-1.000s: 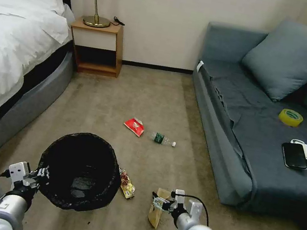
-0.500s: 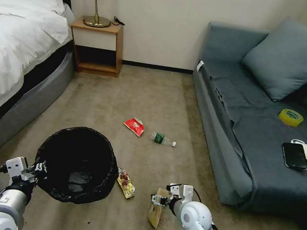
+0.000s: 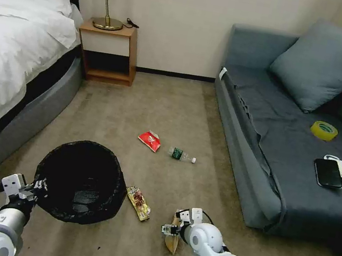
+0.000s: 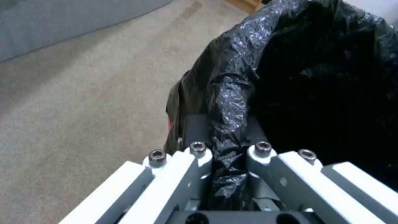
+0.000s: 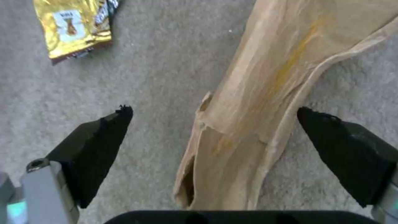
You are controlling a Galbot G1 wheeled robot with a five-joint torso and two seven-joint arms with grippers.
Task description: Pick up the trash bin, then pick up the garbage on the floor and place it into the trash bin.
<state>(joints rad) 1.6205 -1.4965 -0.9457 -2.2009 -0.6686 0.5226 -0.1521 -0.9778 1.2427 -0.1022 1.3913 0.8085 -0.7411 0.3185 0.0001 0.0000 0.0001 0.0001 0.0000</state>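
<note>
The left gripper (image 3: 39,186) is clamped on the rim of the trash bin (image 3: 78,180), whose black liner bunches between its fingers (image 4: 195,161). The right gripper (image 5: 211,124) is spread wide low over the floor (image 3: 174,111), the tan paper piece (image 5: 257,102) lying between its two pads. The yellow-brown wrapper (image 3: 138,203) lies on the carpet between the two grippers, just beside the bin, and the red packet (image 3: 150,140) and bottle (image 3: 181,155) lie well beyond both.

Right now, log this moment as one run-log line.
left gripper: shut on round black wire-mesh trash bin rim | right gripper: open, straddling tan paper piece on carpet | no litter binned
</note>
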